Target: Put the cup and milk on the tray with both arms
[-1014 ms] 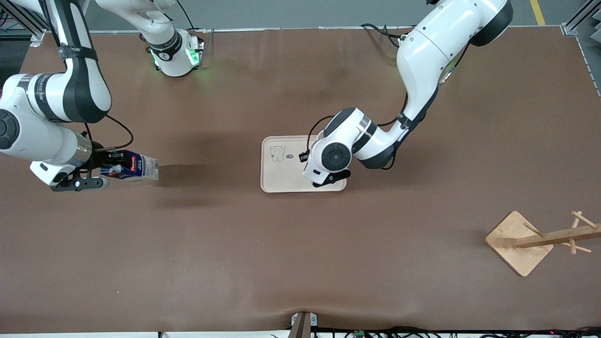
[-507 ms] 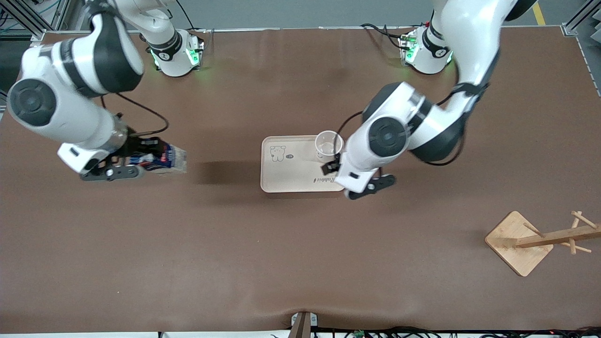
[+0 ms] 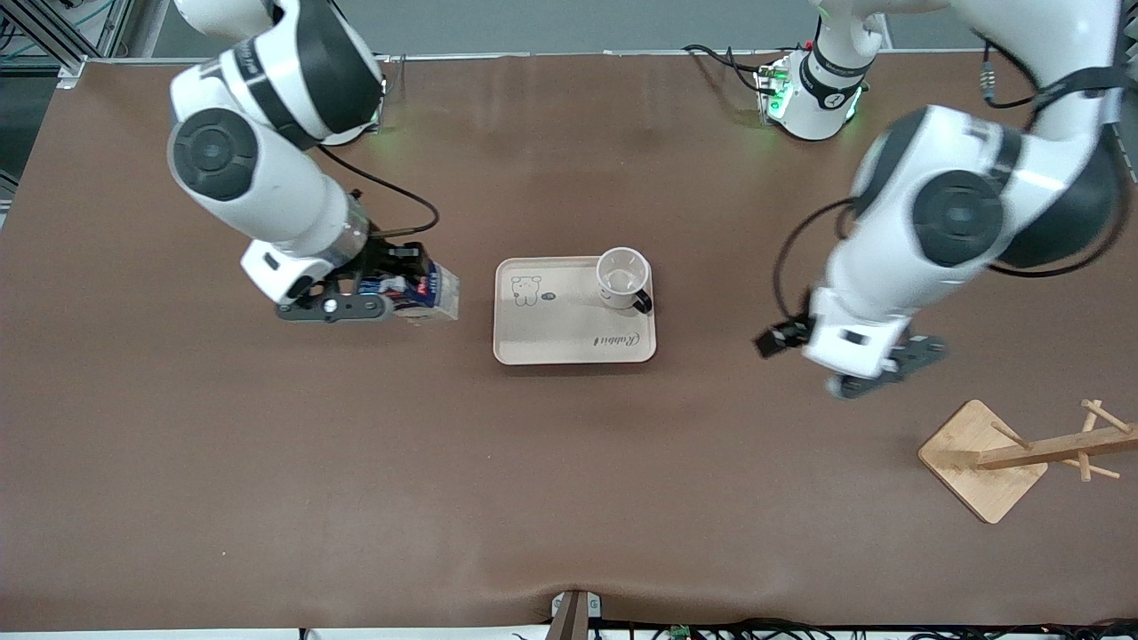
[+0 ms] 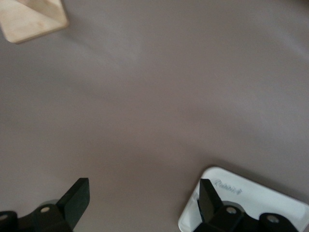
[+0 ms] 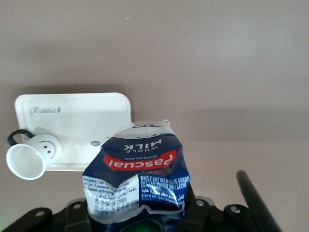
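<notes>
The cream tray [image 3: 560, 324] lies at the table's middle. The white cup [image 3: 622, 274] stands upright on it, in the corner toward the left arm's end, with nothing holding it. My right gripper [image 3: 400, 289] is shut on the dark blue milk [image 3: 433, 295], just off the tray's edge toward the right arm's end. The right wrist view shows the milk [image 5: 137, 166] crumpled in the grip, with the tray [image 5: 82, 116] and cup [image 5: 31, 157] ahead. My left gripper [image 3: 878, 372] hangs open and empty over bare table between tray and rack; its fingers [image 4: 77, 198] stand wide apart.
A wooden rack [image 3: 982, 458] with pegs stands toward the left arm's end, nearer the front camera; its base [image 4: 31, 17] shows in the left wrist view. A corner of the tray [image 4: 275, 203] shows there too. Brown table stretches all round.
The left gripper opened, left the cup standing on the tray, and pulled away toward the left arm's end. The right arm carried the milk closer to the tray.
</notes>
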`<state>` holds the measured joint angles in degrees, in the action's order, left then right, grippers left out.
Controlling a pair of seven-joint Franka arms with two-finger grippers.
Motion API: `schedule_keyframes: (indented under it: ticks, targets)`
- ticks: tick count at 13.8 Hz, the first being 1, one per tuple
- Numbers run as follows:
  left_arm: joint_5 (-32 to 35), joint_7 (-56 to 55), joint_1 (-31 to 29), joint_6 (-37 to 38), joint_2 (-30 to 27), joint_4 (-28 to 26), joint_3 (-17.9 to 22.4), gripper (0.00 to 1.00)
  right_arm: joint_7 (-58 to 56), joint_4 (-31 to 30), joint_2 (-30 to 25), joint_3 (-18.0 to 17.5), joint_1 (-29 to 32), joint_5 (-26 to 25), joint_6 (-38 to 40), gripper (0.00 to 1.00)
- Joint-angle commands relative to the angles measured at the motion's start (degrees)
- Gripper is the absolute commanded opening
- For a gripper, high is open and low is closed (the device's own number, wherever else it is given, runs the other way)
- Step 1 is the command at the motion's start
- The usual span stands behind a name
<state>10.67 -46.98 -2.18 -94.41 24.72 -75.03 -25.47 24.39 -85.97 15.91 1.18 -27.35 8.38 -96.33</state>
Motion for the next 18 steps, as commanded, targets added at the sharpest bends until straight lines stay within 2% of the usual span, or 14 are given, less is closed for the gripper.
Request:
schedule_keyframes:
  ticks: [1, 2, 4, 7, 10, 15, 18]
  targets:
    - [-2.92, 7.39, -7.03, 1.15, -3.18, -1.17, -1.08, 1.00, 2.84, 4.49, 3.95, 0.58, -3.22, 3.65, 0.79, 0.00]
    - [-5.12, 11.78, -9.57, 1.77, -3.62, -1.08, -1.25, 1.00, 5.20, 5.28, 5.18, 0.58, -4.54, 3.84, 0.79, 0.00]
    - [-5.93, 16.72, -10.65, 2.04, -5.12, -1.08, -0.82, 1.00, 9.78, 6.69, 7.81, 0.58, -6.74, 3.93, 0.44, 0.00]
    - [-6.02, 18.32, -12.67, 2.04, -7.48, -0.90, -0.99, 1.00, 14.26, 6.87, 11.24, 0.67, -10.96, 3.66, -4.12, 0.00]
    - [-5.49, 18.15, -12.41, 2.04, -10.47, -0.99, -0.73, 1.00, 14.19, 6.87, 13.62, 0.67, -12.37, 3.23, -6.76, 0.00]
    - [-4.61, 18.06, -12.15, 3.35, -10.66, -0.99, -0.81, 1.00, 14.19, 6.25, 15.91, 0.76, -13.52, -0.02, -10.11, 0.00]
    - [-1.54, 18.58, -11.88, 3.88, -12.06, -1.08, -1.08, 1.00, 14.01, 4.85, 16.17, 0.76, -12.82, -0.82, -11.07, 0.00]
